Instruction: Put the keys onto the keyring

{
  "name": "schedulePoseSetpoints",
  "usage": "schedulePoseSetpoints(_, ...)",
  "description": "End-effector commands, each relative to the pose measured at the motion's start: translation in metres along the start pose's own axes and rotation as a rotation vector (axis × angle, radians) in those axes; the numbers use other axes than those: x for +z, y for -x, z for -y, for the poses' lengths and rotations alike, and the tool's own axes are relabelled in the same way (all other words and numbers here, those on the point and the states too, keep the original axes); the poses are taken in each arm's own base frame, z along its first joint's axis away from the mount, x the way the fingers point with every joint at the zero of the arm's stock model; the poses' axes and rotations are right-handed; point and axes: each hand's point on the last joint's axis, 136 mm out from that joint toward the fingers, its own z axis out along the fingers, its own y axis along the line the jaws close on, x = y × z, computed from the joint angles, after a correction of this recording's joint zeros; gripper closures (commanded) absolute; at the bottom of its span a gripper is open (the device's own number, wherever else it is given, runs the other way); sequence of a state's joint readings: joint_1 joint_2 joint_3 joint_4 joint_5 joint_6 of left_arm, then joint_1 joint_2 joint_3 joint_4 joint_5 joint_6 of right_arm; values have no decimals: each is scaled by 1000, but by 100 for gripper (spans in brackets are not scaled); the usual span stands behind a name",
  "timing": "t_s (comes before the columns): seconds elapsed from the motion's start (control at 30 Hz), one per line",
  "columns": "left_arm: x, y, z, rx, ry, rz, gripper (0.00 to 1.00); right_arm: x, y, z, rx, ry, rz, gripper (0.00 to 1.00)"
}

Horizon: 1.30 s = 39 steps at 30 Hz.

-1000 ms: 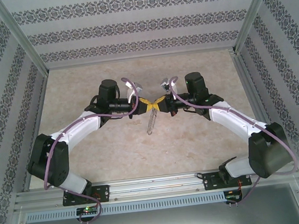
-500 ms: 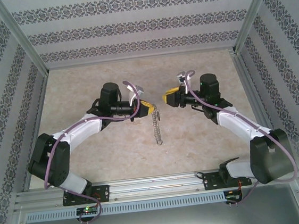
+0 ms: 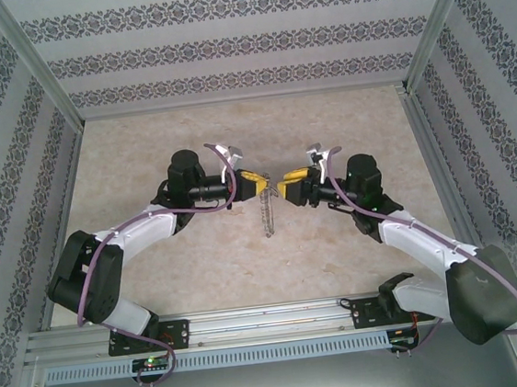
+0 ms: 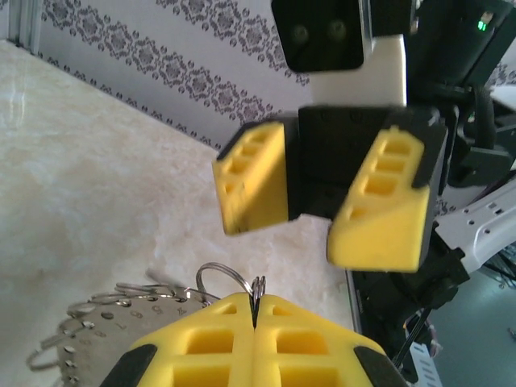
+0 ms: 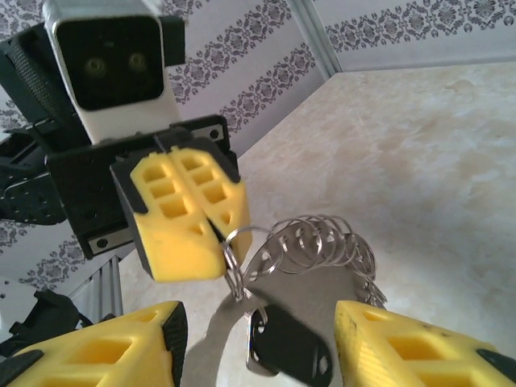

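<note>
Holding side: left gripper (image 3: 263,186) is closed tight on a small split ring (image 4: 226,278) at the top of the keyring (image 3: 265,213).
Free side: right gripper (image 3: 283,191) stands about half open, empty, facing the left gripper just beside it at frame centre.
Keyring place: hangs off the left fingertips, clear of the counter (image 3: 160,139); in the right wrist view its fan of links (image 5: 322,238) sits centre frame.
Keyring axis: seen edge-on from above as a thin strip, long axis running from the grippers toward the lower frame.
Key: black head (image 5: 286,351) dangles at lower centre between the right fingers, apparently threaded on the split ring; head's long axis tilts upper left to lower right. Blade direction: cannot tell.
Step, judged: right gripper lining up on the key or split ring.
Doing it well: hold the left pinch firm, come in level, close on the black head rather than the links, and avoid nudging the hoop into a swing.
</note>
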<state>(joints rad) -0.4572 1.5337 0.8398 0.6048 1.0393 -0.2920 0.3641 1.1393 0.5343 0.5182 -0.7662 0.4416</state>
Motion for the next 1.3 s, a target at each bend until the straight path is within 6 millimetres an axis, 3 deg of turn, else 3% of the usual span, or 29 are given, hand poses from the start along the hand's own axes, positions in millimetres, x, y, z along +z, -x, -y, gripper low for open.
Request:
schedulePoseSetpoints(0.0, -3, 28, 26, 73, -67, 88, 100, -1, 3, -3, -48, -4, 35, 47)
schedulePoseSetpoints(0.5, 0, 33, 35, 57, -97, 116, 100, 18, -8, -10, -58, 42, -9, 50)
schedulePoseSetpoints(0.6, 0, 35, 35, 57, -99, 118, 100, 20, -10, -8, -53, 43, -17, 59)
schedulePoseSetpoints(0.9, -1, 42, 34, 41, -91, 166, 100, 19, -16, -15, -54, 72, -38, 100)
schedulePoseSetpoints(1.27, 0, 43, 33, 31, -102, 187, 100, 28, -26, -31, -65, 127, -97, 100)
